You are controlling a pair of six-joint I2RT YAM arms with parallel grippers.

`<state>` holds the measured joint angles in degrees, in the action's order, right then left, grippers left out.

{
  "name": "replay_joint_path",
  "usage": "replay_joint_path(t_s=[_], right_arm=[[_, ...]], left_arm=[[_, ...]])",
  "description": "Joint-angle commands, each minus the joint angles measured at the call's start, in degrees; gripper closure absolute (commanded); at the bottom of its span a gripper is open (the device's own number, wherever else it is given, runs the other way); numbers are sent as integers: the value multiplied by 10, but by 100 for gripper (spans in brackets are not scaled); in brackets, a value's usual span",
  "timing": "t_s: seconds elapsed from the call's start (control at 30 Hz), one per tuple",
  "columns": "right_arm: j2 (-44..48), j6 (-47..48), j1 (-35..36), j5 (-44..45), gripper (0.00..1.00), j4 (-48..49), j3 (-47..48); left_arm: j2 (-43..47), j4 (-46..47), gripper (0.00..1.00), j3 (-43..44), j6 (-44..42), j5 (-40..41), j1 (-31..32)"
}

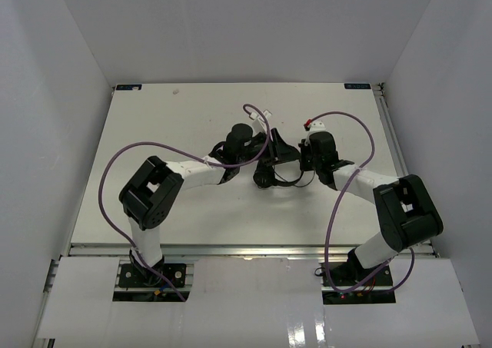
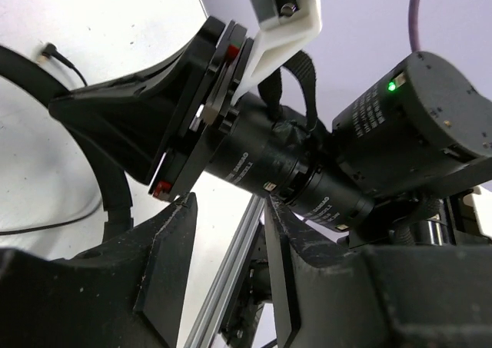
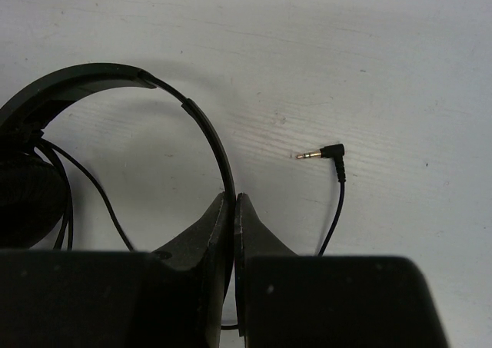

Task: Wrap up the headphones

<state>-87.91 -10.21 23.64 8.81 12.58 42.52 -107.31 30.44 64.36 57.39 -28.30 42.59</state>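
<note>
Currently the right gripper (image 3: 234,233) has its jaws pinched almost closed on the thin headband (image 3: 84,75) of the headphones (image 1: 269,171), which sit between the two grippers over the table (image 3: 346,41). We cannot tell whether the band is lifted clear. Right of these jaws the plug (image 3: 323,154) lies loose, its cord (image 3: 339,206) running down past them. Left of them is an earcup (image 3: 27,202) with some cord looped beside it. The left gripper (image 2: 228,210) stands with jaws apart, nothing between them. We judge the wrap barely begun: the free plug end has yet to be wound.
</note>
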Motion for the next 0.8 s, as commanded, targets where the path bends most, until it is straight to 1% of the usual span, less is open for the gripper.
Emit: replay_joint_path(t_s=[0.0,0.17,0.27,0.37,0.47,0.53,0.63,0.77], right_arm=[[5,-18,-2,-18,92,31,4],[4,-21,-6,-25,92,32,2],[-9,-12,-10,-13,92,33,7],[-28,-2,-11,-4,92,32,16],[-44,6,-11,5,92,34,27],[-50,19,-12,16,92,38,39],[-65,36,-15,28,92,44,54],[-85,70,-19,42,91,53,74]], left_arm=[[20,-22,48,16,1,1,-11],[51,-32,47,3,-21,24,-23],[81,-84,45,21,-74,40,-23],[117,-147,39,32,-126,60,-23],[163,-184,36,22,-171,84,-24],[217,-209,33,-9,-205,110,-25],[282,-231,29,-53,-229,140,-25],[391,-274,27,-122,-256,179,-26]])
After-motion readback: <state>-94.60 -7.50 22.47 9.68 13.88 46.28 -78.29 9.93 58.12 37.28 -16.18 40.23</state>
